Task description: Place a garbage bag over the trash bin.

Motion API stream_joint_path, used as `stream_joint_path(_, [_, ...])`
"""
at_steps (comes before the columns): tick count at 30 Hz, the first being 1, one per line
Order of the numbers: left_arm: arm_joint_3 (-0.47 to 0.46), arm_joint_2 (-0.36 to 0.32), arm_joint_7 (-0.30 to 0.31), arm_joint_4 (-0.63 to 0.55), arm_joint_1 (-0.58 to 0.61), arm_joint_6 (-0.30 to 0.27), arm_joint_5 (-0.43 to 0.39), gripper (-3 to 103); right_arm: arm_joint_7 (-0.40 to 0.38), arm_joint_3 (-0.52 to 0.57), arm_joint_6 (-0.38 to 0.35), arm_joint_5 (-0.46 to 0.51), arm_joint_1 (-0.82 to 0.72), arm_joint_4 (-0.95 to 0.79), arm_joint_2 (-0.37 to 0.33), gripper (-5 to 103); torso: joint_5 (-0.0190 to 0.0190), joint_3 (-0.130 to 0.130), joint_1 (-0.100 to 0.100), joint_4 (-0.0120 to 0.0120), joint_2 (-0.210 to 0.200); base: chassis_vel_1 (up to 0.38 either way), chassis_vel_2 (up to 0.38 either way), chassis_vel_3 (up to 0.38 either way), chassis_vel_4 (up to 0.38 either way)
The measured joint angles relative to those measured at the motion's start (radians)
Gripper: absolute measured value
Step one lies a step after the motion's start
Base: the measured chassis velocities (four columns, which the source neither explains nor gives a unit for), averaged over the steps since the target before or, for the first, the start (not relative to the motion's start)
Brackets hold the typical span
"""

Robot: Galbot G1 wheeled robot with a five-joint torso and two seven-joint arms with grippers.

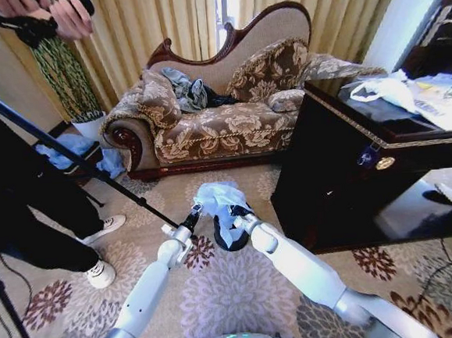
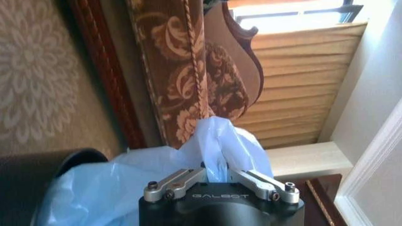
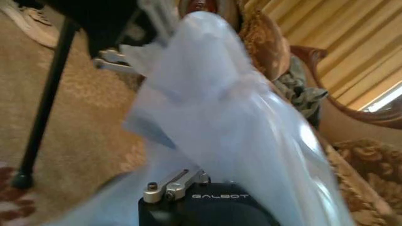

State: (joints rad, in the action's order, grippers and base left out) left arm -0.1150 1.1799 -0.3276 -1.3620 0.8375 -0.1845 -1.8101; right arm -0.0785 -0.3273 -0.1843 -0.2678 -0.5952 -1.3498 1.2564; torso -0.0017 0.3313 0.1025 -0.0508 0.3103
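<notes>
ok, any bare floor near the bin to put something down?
Free: carpet between the two arms, and the strip between sofa and trash bin. Crowded: over the bin, where left gripper and right gripper hold the garbage bag; dark cabinet close on its right.

The word "GALBOT" stands in pale raised capital letters on the black housing of the left gripper (image 2: 217,175), just below its two silver metal finger links, in the left wrist view. The same word "GALBOT" stands in the same lettering on the black housing of the right gripper (image 3: 195,181) in the right wrist view. No other text, number or sign can be read.
</notes>
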Motion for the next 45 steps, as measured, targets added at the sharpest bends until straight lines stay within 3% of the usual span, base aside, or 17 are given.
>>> stream_joint_path(1, [0.002, -0.001, 0.015, -0.013, 0.003, -0.001, -0.003, 0, 0.001, -0.008, -0.002, 0.003, 0.008, 0.010, 0.006, 11, 0.0001, 0.000, 0.000, 0.0000, 0.000, 0.000, 0.000, 0.000, 0.000])
stream_joint_path(2, [0.004, -0.002, 0.042, -0.036, 0.009, -0.003, -0.012, 0, 0.004, -0.019, -0.005, 0.006, 0.025, 0.024, 0.015, 3, 0.0002, 0.000, 0.000, 0.0001, 0.000, 0.000, 0.000, 0.000, 0.000])
stream_joint_path(6, [0.003, 0.004, 0.095, -0.065, 0.019, -0.005, -0.022, 0, 0.003, -0.055, -0.013, 0.017, 0.080, 0.051, 0.026, 1, 0.0000, 0.000, 0.000, 0.0001, 0.000, 0.000, 0.000, 0.000, 0.000])
stream_joint_path(14, [-0.013, 0.020, 0.118, -0.051, 0.021, -0.011, -0.040, 0, -0.008, -0.079, -0.014, 0.000, 0.167, 0.104, 0.062, 0, -0.0001, 0.000, 0.000, 0.0001, 0.000, 0.000, 0.000, 0.000, 0.000])
stream_joint_path(21, [-0.018, 0.042, 0.126, -0.044, 0.020, -0.015, -0.053, 0, 0.016, -0.098, 0.000, -0.081, 0.219, 0.178, 0.096, 0, 0.0001, 0.000, 0.000, 0.0000, 0.000, 0.000, 0.000, 0.000, 0.000])
stream_joint_path(27, [-0.031, 0.063, 0.131, -0.043, 0.024, -0.015, -0.065, 0, 0.087, -0.121, 0.008, -0.167, 0.267, 0.221, 0.106, 0, 0.0003, 0.000, 0.000, 0.0000, 0.000, 0.000, 0.000, 0.000, 0.000])
stream_joint_path(31, [-0.049, 0.077, 0.145, -0.049, 0.028, -0.012, -0.079, 0, 0.180, -0.148, -0.010, -0.208, 0.315, 0.229, 0.108, 0, 0.0000, 0.000, 0.000, 0.0002, 0.000, 0.000, 0.000, 0.000, 0.000])
stream_joint_path(33, [-0.060, 0.080, 0.150, -0.079, 0.031, -0.012, -0.096, 0, 0.294, -0.180, -0.051, -0.217, 0.344, 0.191, 0.081, 0, 0.0003, 0.000, 0.000, -0.0004, 0.000, 0.000, 0.000, 0.000, 0.000])
stream_joint_path(37, [-0.070, 0.074, 0.155, -0.108, 0.045, -0.011, -0.109, 0, 0.364, -0.200, -0.073, -0.225, 0.369, 0.168, 0.055, 0, -0.0005, 0.000, 0.000, -0.0003, 0.000, 0.000, 0.000, 0.000, 0.000])
stream_joint_path(45, [-0.074, 0.044, 0.147, -0.152, 0.083, -0.011, -0.124, 0, 0.426, -0.194, -0.065, -0.301, 0.372, 0.188, 0.046, 0, 0.0001, 0.000, 0.000, 0.0001, 0.000, 0.000, 0.000, 0.000, 0.000])
